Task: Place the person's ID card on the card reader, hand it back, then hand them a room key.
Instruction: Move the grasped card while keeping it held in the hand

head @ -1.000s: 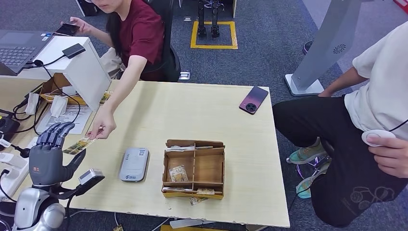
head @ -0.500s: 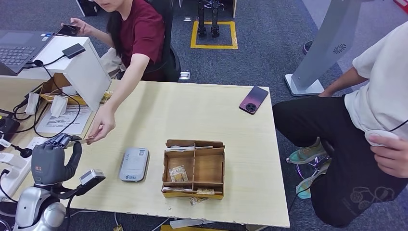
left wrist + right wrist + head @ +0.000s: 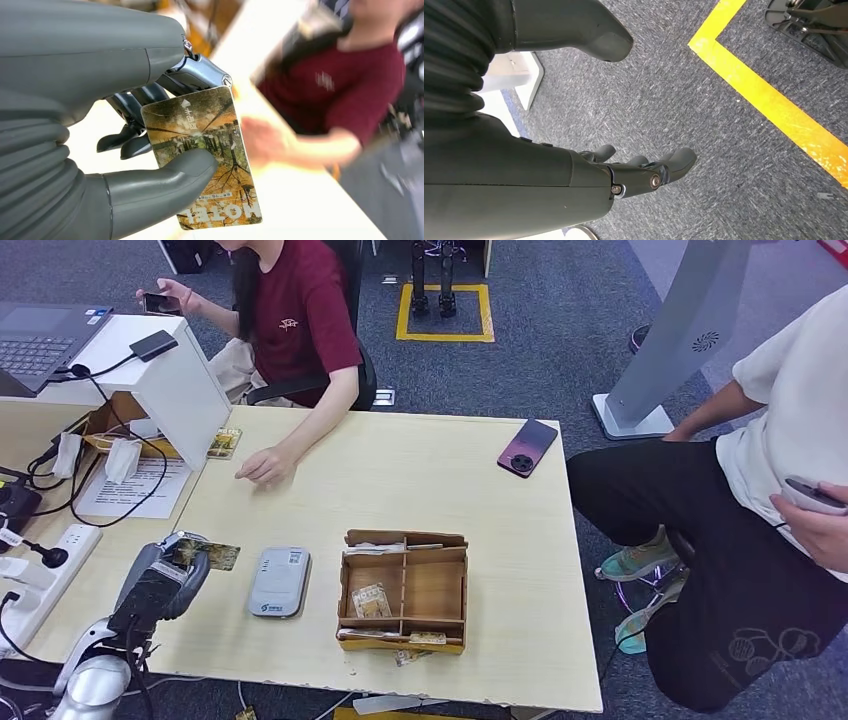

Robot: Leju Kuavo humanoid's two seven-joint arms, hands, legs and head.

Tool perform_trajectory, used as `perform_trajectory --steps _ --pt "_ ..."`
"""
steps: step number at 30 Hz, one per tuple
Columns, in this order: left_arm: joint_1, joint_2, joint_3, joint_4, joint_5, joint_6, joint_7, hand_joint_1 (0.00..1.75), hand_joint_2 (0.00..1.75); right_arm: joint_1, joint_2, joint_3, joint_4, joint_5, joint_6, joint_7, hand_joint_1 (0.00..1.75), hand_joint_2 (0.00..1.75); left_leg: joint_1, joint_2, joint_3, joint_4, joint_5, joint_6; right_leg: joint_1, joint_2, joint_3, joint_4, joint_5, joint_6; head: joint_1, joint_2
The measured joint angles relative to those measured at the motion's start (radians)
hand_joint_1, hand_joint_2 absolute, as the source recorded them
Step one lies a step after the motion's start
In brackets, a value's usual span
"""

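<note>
Room key card (image 3: pixel 202 157) is pinched between thumb and fingers of the left hand (image 3: pixel 165 575), held just beside the grey card reader (image 3: pixel 279 581) on the table (image 3: pixel 500 640). Printed face is kept clear of the thumb at the far end, presumably so it can be laid flat on the reader. Right hand (image 3: pixel 634 172) hangs over carpet, fingers loosely apart, nothing held. Room keys are judged to lie in the wooden divided box (image 3: pixel 404 592). The person's hand (image 3: pixel 263 465) rests on the table, well apart from the card

Glossy printed room key card (image 3: pixel 205 155), wooden tray (image 3: pixel 404 640)
</note>
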Motion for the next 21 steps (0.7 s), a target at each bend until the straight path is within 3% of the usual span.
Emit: perform_trajectory --steps 5,9,16,21 --pt "0.017 0.002 0.0 -0.023 0.089 -0.129 0.028 1.75 1.75 0.002 0.0 0.0 0.0 0.001 0.0 0.004 0.0 1.75 0.0 0.0 0.0 0.0 0.0 0.0 0.0 0.0 0.0 0.0 0.0 0.0 0.0 0.0" --pt "0.032 0.004 -0.005 -0.04 0.12 -0.175 0.061 1.75 1.75 0.002 0.0 -0.001 0.0 0.001 -0.002 0.009 0.0 1.75 0.0 0.0 0.0 0.0 0.0 0.0 0.0 0.0 0.0 0.0 0.0 0.0 0.0 0.0" --pt "0.028 0.001 -0.061 -0.046 0.0 -0.105 0.127 1.75 1.75 0.002 0.001 -0.004 0.0 -0.001 -0.013 0.012 0.0 1.75 0.0 0.0 0.0 0.0 0.0 0.0 0.0 0.0 0.0 0.0 0.0 0.0 0.0 0.0" --pt "-0.003 -0.042 -0.113 -0.018 -0.124 -0.002 0.195 1.75 1.75 0.002 0.006 -0.008 0.0 0.002 -0.015 0.017 0.0 1.75 0.0 0.0 0.0 0.0 0.0 0.0 0.0 0.0 0.0 0.0 0.0 0.0 0.0 0.0"
